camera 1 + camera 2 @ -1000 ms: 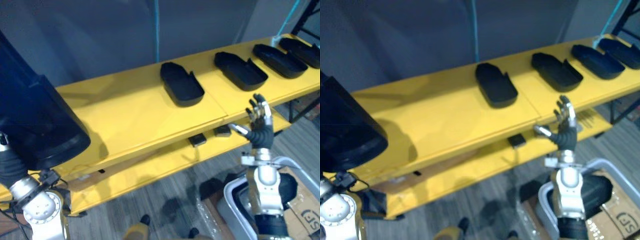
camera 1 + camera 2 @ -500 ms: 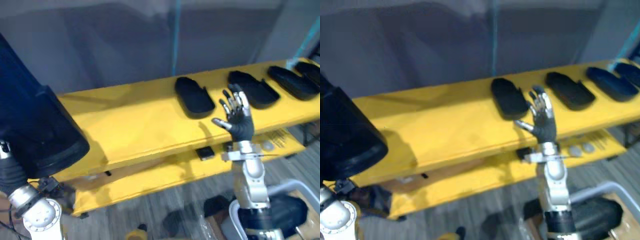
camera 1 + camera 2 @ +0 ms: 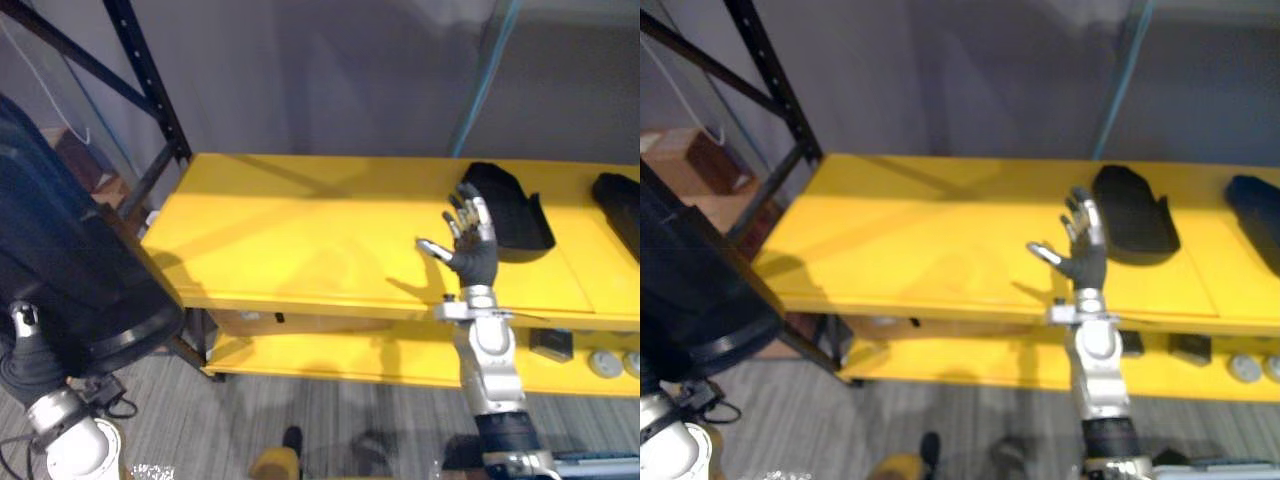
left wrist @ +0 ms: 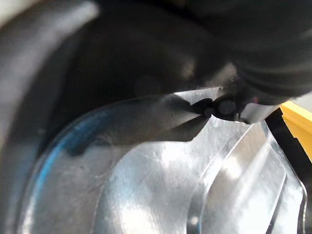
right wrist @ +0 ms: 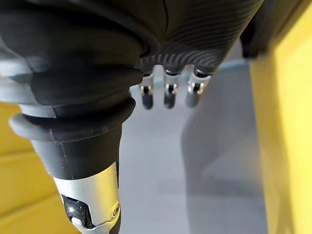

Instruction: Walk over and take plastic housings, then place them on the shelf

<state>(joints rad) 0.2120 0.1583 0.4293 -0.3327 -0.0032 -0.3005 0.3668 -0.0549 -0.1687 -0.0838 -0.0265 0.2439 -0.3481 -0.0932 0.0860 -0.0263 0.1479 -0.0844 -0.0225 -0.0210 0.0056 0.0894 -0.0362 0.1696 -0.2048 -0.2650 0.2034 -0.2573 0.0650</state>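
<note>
Camera has swung left since half a second ago: the shelf's left end and a black rack post [image 3: 150, 90] are in frame, and two of the housings on top show instead of four. The right hand stayed raised the whole time.

Left eye view: the right hand [image 3: 470, 255] is up in front of the yellow shelf [image 3: 300, 240], fingers spread and pointing up, thumb out to the robot's left, nothing in it. It sits just left of the nearest housing [image 3: 510, 222], a black shallow shell with a notched end. Can't tell if they touch. A second housing [image 3: 625, 205] is cut off at the right edge. From the shelf's left end to the nearest housing the top is bare yellow. The lower shelf [image 3: 350, 355] has a small dark block [image 3: 552, 343] and grey discs [image 3: 603, 362]. Bottom left, the left hand [image 3: 25, 365] goes up in front of a big dark housing [image 3: 70, 260]; can't tell its grip.

Right eye view: same layout, the hand just beside the housing's near left corner.

Left wrist view: a dark curved surface close up, the big housing's shiny surface below it.

Right wrist view: fingertips [image 5: 168, 97] straight out, holding nothing, yellow shelf on either side.
</note>
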